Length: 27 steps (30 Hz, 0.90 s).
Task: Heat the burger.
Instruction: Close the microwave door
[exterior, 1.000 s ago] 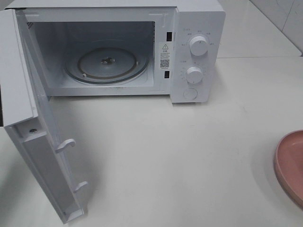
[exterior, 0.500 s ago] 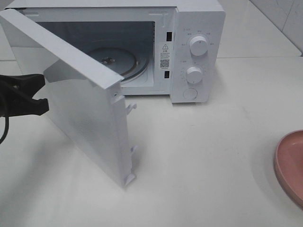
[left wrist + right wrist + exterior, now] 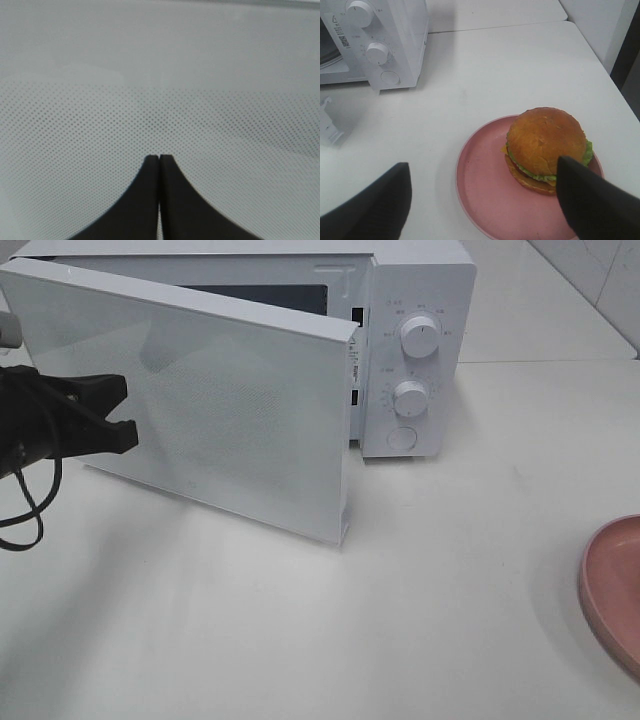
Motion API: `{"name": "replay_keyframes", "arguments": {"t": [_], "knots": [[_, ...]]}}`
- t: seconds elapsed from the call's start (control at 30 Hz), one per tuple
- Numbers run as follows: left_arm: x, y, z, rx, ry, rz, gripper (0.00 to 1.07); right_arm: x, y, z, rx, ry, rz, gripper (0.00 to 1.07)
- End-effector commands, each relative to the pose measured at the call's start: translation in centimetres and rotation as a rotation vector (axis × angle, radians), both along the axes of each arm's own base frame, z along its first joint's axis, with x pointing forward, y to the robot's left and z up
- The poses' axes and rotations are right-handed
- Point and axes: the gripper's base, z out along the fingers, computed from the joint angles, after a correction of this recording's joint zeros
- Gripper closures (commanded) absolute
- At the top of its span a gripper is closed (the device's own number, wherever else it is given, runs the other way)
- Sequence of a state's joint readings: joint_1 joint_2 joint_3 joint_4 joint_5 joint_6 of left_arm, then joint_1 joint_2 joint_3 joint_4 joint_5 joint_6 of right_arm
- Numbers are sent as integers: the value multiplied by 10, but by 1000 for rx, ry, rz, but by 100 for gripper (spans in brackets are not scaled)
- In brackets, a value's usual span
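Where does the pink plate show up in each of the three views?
Exterior high: only the plate's left rim shows, cut by the right edge, low.
Left wrist: not in it.
Right wrist: most of the plate shows, low centre, with the burger on it.
Shared landmark: the microwave's lower knob.

Kitchen-style test setup: a white microwave (image 3: 415,350) with two dials stands on a plain white table (image 3: 400,590) (its door (image 3: 200,410) partly swung), a pink plate (image 3: 485,200) carries the burger (image 3: 546,148), and white tiled wall (image 3: 590,270) lies behind.
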<state>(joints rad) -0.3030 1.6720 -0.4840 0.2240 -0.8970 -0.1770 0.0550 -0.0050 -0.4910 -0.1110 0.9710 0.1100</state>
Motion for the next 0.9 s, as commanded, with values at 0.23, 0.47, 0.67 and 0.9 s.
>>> {"name": "replay_keyframes", "arguments": {"t": [0.23, 0.47, 0.67, 0.9], "knots": [[18, -25, 2, -31, -8, -27, 107, -3, 0, 0, -8, -32, -5, 31], [32, -47, -1, -73, -3, -16, 107, -3, 0, 0, -8, -32, -5, 31], [44, -69, 0, -96, -20, -40, 107, -3, 0, 0, -8, -32, -5, 31], [56, -88, 3, -109, -16, -44, 107, -3, 0, 0, -8, -32, -5, 31]]}}
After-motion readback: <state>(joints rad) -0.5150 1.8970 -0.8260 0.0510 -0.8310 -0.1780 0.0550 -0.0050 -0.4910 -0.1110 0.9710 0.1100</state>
